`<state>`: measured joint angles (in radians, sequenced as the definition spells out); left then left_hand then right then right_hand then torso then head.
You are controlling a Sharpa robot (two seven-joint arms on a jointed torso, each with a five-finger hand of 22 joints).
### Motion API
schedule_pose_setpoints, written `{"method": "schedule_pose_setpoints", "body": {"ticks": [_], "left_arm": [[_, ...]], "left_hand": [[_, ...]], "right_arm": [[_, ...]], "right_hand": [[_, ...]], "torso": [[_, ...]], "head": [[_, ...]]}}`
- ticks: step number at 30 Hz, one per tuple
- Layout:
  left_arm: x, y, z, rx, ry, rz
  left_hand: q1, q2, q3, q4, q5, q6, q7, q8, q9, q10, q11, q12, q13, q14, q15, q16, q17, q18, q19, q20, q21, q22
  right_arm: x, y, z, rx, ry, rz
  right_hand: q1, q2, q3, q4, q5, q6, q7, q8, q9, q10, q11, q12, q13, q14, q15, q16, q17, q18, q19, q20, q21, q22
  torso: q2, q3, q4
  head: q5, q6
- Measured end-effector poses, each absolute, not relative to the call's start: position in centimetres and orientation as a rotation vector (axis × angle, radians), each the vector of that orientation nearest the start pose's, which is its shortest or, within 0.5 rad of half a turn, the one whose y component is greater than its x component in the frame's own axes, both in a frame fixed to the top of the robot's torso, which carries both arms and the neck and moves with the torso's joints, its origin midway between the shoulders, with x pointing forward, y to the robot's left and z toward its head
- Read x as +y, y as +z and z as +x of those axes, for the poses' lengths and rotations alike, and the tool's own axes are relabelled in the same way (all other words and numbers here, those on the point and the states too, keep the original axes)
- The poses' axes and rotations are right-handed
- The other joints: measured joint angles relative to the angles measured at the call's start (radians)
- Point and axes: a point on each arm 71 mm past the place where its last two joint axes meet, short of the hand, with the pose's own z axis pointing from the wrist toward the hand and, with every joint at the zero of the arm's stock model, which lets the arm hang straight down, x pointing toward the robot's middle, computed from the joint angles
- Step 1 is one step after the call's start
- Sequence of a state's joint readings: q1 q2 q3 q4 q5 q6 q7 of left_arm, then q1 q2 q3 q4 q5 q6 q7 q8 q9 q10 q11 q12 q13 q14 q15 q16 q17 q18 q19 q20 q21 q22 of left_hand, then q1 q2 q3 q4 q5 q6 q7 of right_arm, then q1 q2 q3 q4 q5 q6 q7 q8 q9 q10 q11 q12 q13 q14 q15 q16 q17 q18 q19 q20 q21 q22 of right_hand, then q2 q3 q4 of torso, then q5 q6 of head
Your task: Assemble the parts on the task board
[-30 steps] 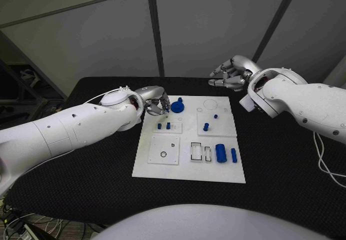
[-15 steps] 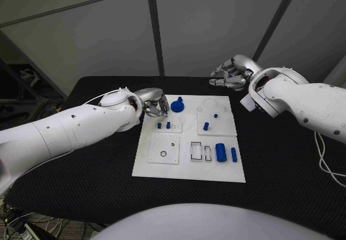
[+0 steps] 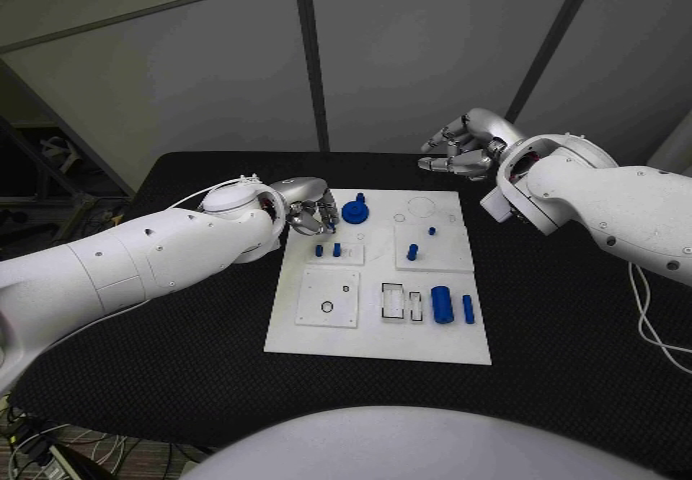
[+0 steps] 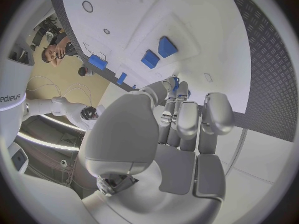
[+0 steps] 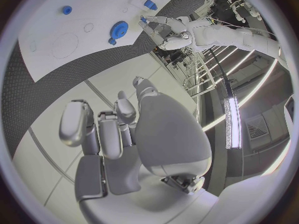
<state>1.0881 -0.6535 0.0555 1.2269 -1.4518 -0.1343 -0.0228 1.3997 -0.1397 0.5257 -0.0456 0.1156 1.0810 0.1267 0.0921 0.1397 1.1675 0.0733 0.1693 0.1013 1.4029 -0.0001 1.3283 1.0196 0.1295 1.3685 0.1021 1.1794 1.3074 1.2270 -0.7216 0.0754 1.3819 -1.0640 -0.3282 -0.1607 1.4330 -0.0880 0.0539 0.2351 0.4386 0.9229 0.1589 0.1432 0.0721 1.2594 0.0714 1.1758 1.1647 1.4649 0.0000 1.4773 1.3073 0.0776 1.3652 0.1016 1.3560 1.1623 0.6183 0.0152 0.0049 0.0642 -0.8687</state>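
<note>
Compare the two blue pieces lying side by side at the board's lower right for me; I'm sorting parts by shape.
The thick blue cylinder is wider and a little longer; the thin blue rod beside it is slimmer. The cylinder lies nearer the rectangular slots, the rod nearer the task board edge. Both are blue, lie flat, parallel and untouched.
</note>
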Motion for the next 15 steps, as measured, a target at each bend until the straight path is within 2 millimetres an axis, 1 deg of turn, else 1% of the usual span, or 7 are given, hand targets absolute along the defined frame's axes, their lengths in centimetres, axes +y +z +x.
{"method": "schedule_pose_setpoints", "body": {"ticks": [9,12,15], "left_arm": [[18.37,-24.10,52.17,1.861,-0.655,0.135],[18.23,-24.17,52.16,1.865,-0.658,0.136],[18.11,-24.24,52.12,1.870,-0.661,0.137]], "left_hand": [[-0.001,-0.001,0.000,0.000,0.000,0.000,0.000,0.000,0.000,0.000,0.000,0.000,0.000,0.000,0.000,0.000,0.000,0.000,-0.004,0.004,-0.004,0.000],[-0.001,-0.001,0.000,0.000,0.000,0.004,0.004,0.000,-0.002,0.004,0.004,0.000,0.000,0.000,0.000,0.000,-0.001,0.000,-0.004,0.004,-0.004,0.000],[-0.001,-0.001,0.000,0.000,0.000,0.004,0.004,0.000,-0.002,0.009,-0.002,0.000,0.000,0.000,0.000,0.000,-0.001,0.000,-0.004,0.004,-0.004,0.000]], "right_arm": [[-18.99,-14.48,53.25,1.658,0.800,0.319],[-18.97,-14.48,53.25,1.658,0.801,0.319],[-18.96,-14.49,53.25,1.658,0.801,0.319]], "right_hand": [[0.000,0.000,0.000,0.000,0.000,0.000,0.000,0.000,0.000,0.000,0.000,0.000,0.000,0.000,0.000,0.000,0.000,0.000,0.000,0.000,0.000,0.000],[0.000,0.000,0.000,0.000,0.000,0.000,0.000,0.000,0.000,0.000,0.000,0.000,0.000,0.000,0.000,0.000,0.000,0.000,0.000,0.000,0.000,0.000],[0.000,0.000,0.000,0.000,0.000,0.000,0.000,0.000,0.000,0.000,0.000,0.000,0.000,0.000,0.000,0.000,0.000,0.000,0.000,0.000,0.000,0.000]], "torso": [[0.000,-0.0001,0.0000],[0.000,0.0000,0.0000],[0.000,0.0001,0.0000]], "head": [[0.000,-0.002],[-0.001,-0.003],[-0.002,-0.004]]}}
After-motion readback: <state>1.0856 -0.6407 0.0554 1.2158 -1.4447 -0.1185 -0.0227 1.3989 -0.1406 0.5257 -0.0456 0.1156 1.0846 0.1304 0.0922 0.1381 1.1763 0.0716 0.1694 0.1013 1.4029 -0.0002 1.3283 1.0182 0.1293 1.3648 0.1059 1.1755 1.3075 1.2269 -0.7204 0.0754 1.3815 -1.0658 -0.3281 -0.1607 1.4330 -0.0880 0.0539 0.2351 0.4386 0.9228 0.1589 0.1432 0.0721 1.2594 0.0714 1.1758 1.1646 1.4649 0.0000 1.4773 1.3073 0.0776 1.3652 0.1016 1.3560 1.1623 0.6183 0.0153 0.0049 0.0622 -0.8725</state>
